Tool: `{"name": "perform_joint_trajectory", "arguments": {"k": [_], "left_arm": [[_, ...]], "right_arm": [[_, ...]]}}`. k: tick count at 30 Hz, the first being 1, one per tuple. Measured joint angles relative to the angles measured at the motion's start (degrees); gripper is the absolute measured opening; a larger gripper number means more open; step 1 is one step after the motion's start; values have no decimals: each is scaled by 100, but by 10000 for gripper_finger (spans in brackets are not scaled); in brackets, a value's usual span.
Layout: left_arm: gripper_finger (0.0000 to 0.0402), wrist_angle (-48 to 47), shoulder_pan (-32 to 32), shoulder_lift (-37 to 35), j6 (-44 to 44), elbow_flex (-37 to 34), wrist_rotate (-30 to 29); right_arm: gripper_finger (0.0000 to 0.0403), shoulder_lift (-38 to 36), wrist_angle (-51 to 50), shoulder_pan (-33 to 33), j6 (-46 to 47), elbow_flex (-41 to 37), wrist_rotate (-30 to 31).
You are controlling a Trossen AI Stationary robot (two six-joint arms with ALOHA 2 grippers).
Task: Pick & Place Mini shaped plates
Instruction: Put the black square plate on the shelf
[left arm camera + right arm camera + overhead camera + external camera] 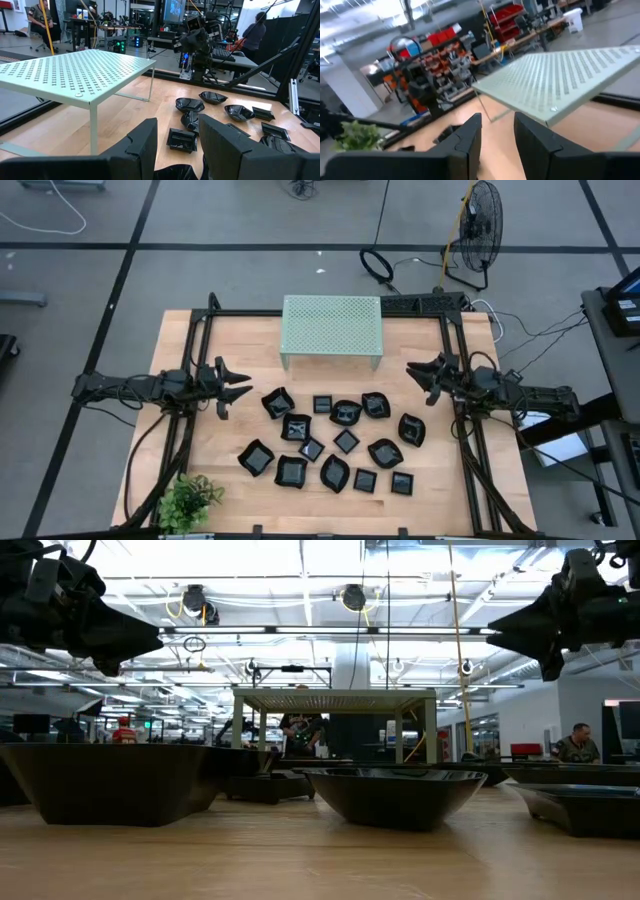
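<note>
A: The little black plates (333, 442) lie scattered across the near half of the worktop (220, 442), in front of the pale green stand (331, 327) and well apart from it. How would they handle?

B: They look glossy and hard, probably light, so likely slippery between the fingers and liable to chip if dropped. Each has a raised, sloping wall; in the low view the nearest dish (392, 794) shows it plainly. The best hold is probably one finger inside and one outside that rim, not across the whole dish.

A: And the arms?

B: The left gripper (236, 389) hangs above the worktop at the left edge of the cluster, stretched level and pointing inward toward the plates. Its fingers (145, 142) are spread with a clear gap and nothing between them.

A: The right one?

B: The right gripper (418, 372) mirrors it on the far side, held level, near the stand's right end and just beside the rightmost plates. Its fingers (469, 135) are also parted and empty. Neither touches a plate, and a small green plant (189, 499) sits at the near left corner, clear of both.
</note>
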Motion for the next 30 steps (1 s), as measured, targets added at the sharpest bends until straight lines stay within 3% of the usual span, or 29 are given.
{"name": "perform_joint_trajectory", "arguments": {"k": [4, 7, 9, 12, 15, 18, 21, 25, 30], "left_arm": [[145, 0, -2, 0, 0, 0, 0], [145, 0, -2, 0, 0, 0, 0], [145, 0, 0, 0, 0, 0, 0], [145, 0, -2, 0, 1, 0, 0], [145, 0, -1, -1, 0, 0, 0], [145, 0, 0, 0, 0, 0, 0], [145, 0, 0, 0, 2, 0, 0], [145, 0, -2, 0, 0, 0, -2], [145, 0, -2, -1, 1, 0, -2]], "right_arm": [[102, 70, 934, 4, 176, 0, -1146], [102, 347, 2088, 102, 286, 0, -2399], [105, 683, 2895, 287, 226, 0, -2918], [122, 1406, 3802, 688, -54, 7, -3026], [154, 2284, 3842, 1177, -318, 300, -2850], [192, 3223, 3040, 1715, -460, 1007, -2434], [215, 4186, 1531, 2310, -401, 2055, -1935], [219, 5515, -630, 3153, 159, 3625, -1428], [205, 6927, -3041, 3886, 1627, 5063, -1451]]}}
